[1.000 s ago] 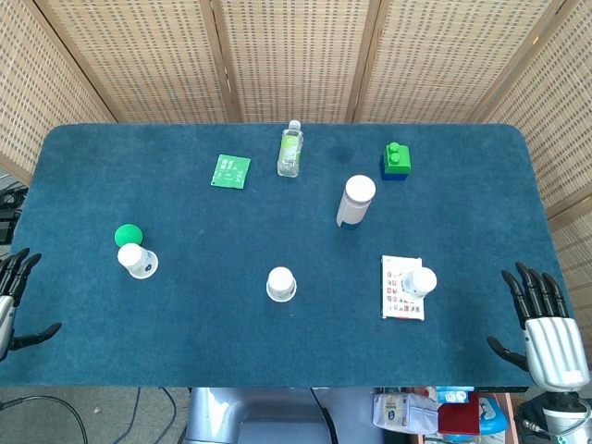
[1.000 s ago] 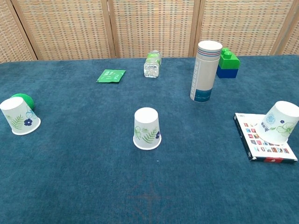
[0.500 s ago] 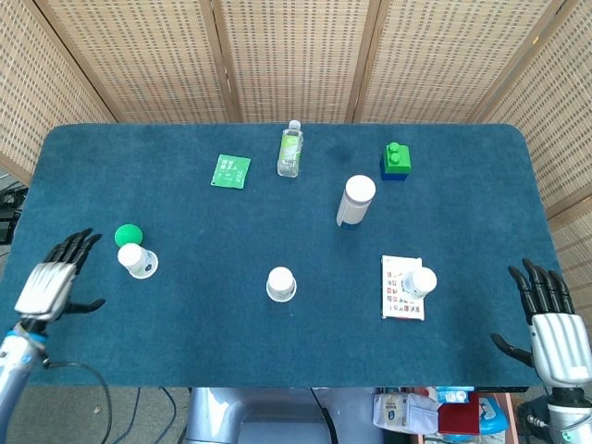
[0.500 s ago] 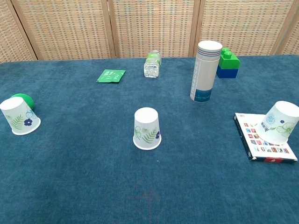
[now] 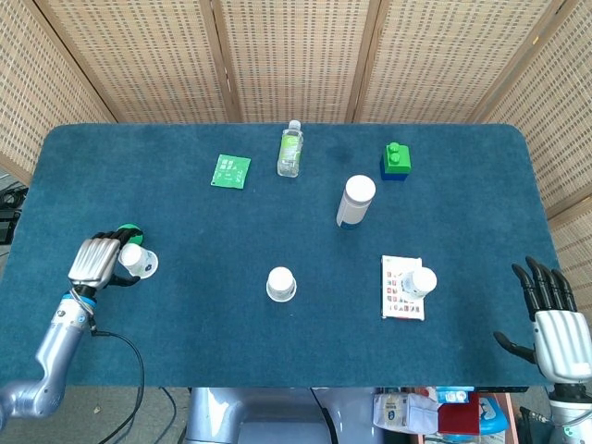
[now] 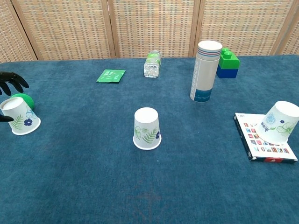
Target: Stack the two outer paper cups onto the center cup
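Observation:
Three white paper cups with leaf prints stand upside down on the blue table. The center cup (image 5: pixel 281 283) (image 6: pixel 147 129) is in the middle. The left cup (image 5: pixel 139 260) (image 6: pixel 19 116) is near the table's left edge, and my left hand (image 5: pixel 97 260) (image 6: pixel 10 82) is right beside it with fingers apart, holding nothing. The right cup (image 5: pixel 422 281) (image 6: pixel 279 122) rests on a small printed booklet (image 5: pixel 401 289) (image 6: pixel 264 143). My right hand (image 5: pixel 553 320) hovers open off the table's front right corner, far from that cup.
A green ball (image 5: pixel 128 231) (image 6: pixel 22 100) lies just behind the left cup. A tall white canister (image 5: pixel 355 201) (image 6: pixel 204 71), a lying water bottle (image 5: pixel 290 148) (image 6: pixel 152 64), a green packet (image 5: pixel 230 171) (image 6: pixel 110 75) and a green-and-blue block (image 5: pixel 397 161) (image 6: pixel 228 62) sit farther back.
My left hand has come in from the left edge to the left cup and now shows in the chest view. My right hand has drifted slightly to the right. The cups have not moved.

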